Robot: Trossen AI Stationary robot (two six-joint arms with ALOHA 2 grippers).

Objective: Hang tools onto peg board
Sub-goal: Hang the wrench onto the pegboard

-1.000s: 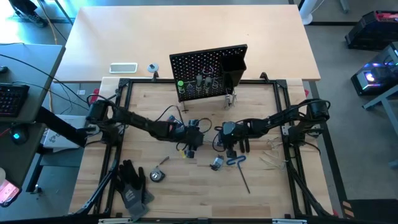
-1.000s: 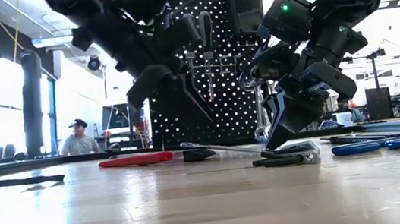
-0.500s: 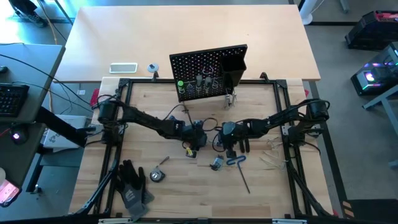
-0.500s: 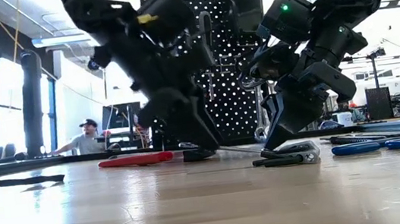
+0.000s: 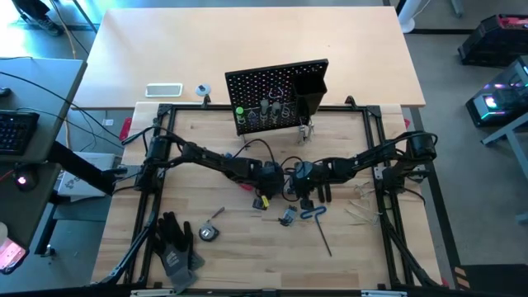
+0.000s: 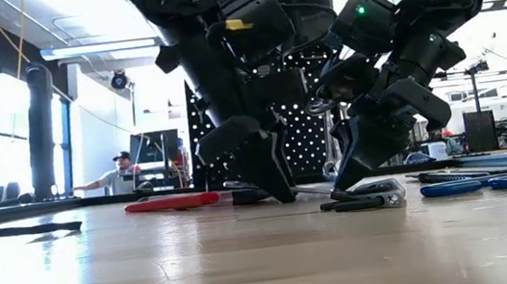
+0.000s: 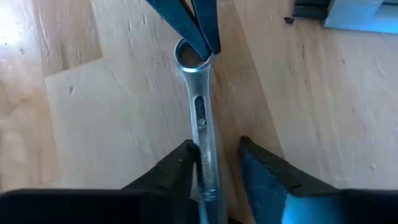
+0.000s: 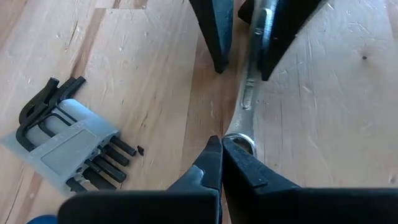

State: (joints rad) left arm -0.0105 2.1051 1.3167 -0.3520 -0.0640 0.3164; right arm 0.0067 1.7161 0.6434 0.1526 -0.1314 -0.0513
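hex key set [image 8: 65, 149] lies beside closed right gripper [image 8: 221, 158], tips at wrench [image 7: 202, 134] ring end. left gripper [image 7: 214, 168] fingers spread, straddling wrench shaft.

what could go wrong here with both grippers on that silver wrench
The left gripper straddles the flat silver wrench off-centre, one finger touching it, the other apart, so closing may push it sideways or skid off the wooden table. The shut right gripper presses the wrench's ring end; lifting against that could twist it loose.
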